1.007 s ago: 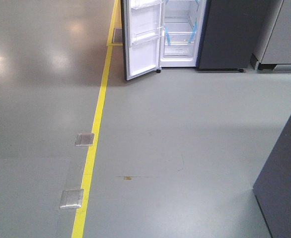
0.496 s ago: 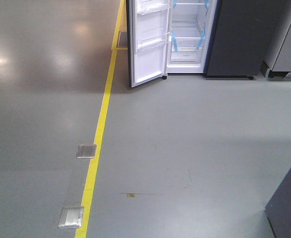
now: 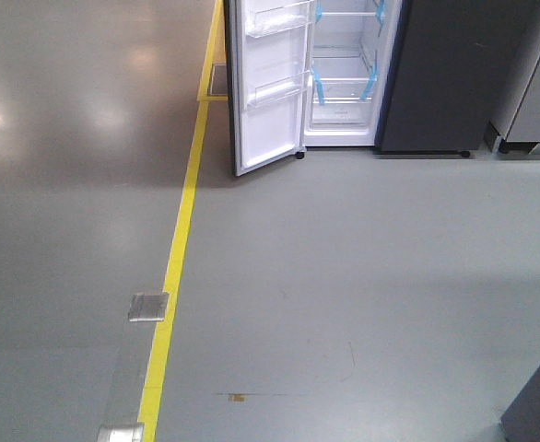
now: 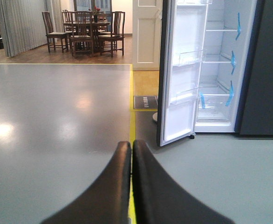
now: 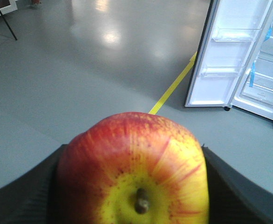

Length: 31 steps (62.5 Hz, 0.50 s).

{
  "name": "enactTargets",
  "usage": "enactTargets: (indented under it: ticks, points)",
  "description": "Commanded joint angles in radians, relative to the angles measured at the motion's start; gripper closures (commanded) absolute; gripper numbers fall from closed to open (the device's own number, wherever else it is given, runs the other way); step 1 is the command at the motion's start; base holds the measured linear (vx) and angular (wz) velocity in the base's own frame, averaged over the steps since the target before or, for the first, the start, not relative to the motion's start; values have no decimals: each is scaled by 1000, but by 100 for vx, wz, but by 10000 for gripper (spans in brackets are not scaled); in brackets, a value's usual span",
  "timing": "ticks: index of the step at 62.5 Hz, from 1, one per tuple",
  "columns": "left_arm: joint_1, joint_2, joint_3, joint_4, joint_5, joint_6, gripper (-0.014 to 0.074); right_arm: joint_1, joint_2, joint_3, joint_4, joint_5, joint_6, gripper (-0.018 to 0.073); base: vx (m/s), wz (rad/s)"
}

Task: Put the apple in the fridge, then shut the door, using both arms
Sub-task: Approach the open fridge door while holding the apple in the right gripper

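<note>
Right gripper [image 5: 134,193]: closed on the apple [image 5: 133,163], dark fingers [image 5: 29,198] against both flanks, stem end facing the wrist camera. Left gripper [image 4: 131,149]: pressed together, holding nothing. The fridge [image 3: 344,78] stands well ahead across the floor [image 3: 344,276], at its far edge in the front view. The door [image 3: 268,92] is swung wide to the left, near the yellow line [image 3: 173,249].

Step in hand, as I judge it: the approach. I would drive squarely at the opening, pass right of the door's free edge and carry the apple level. I would stop once a shelf [image 3: 342,85] is within the right arm's reach, leaving the left arm for the door.
</note>
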Motion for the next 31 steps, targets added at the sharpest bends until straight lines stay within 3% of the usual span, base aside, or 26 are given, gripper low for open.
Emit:
enactTargets:
  ticks: [1, 31]
  points:
    - [2, -14, 28, -2, -69, -9, 603, -4, -10, -25, 42, -16, -5, 566, 24, -5]
    - [2, -14, 28, -2, -69, -9, 603, -4, -10, -25, 42, -16, -5, 566, 23, -2]
